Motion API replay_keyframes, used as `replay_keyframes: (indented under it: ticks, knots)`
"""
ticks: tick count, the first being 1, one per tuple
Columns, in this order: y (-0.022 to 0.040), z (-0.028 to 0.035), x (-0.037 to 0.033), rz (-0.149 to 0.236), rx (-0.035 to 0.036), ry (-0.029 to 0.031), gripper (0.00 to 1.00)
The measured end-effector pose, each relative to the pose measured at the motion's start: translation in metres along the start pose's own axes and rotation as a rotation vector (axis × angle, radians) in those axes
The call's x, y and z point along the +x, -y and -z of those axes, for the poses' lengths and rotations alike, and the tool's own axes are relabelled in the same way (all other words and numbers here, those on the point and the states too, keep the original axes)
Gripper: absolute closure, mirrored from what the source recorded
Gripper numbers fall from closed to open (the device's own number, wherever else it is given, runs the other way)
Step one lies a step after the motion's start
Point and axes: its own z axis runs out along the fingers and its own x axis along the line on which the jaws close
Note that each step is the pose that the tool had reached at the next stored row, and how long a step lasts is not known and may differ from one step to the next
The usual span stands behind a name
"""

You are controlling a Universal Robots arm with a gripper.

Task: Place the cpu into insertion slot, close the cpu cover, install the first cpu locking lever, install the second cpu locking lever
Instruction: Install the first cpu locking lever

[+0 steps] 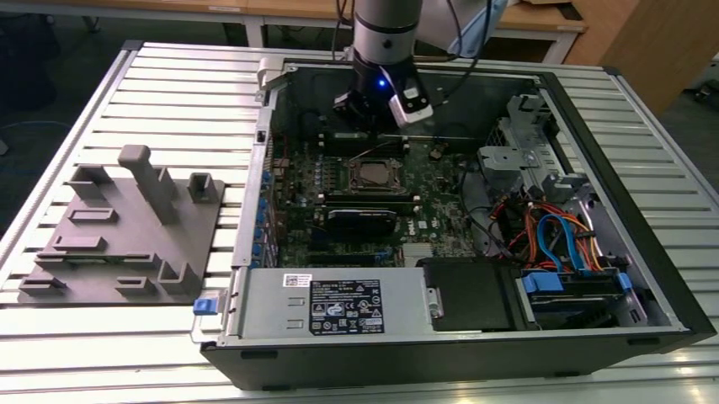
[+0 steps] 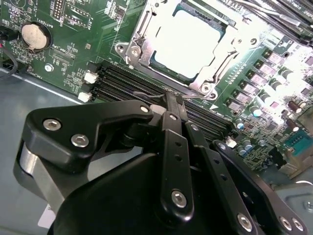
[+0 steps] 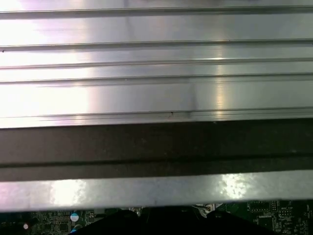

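Note:
The cpu lies flat in the insertion slot, its metal top glaring bright. The silver cpu cover lies down around it as a frame. In the exterior view the cpu sits mid-motherboard, just in front of my gripper, which reaches down into the open case. In the second wrist view my gripper has its black fingers pressed together, the tips over the memory slots beside the socket's edge. A thin wire lever runs right by the tips; whether they pinch it I cannot tell.
The computer case lies open on a slatted aluminium table. A grey fixture block stands at the exterior view's left. Power supply, drive cage and coloured cables fill the case's near and right side. A coin battery sits on the board.

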Motion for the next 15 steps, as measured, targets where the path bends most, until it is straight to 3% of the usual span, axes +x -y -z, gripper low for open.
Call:
replay_keyframes:
  ticks: [15]
  knots:
    - [-0.0014,-0.0068,-0.0067,0.000,-0.0001,0.0000,0.90]
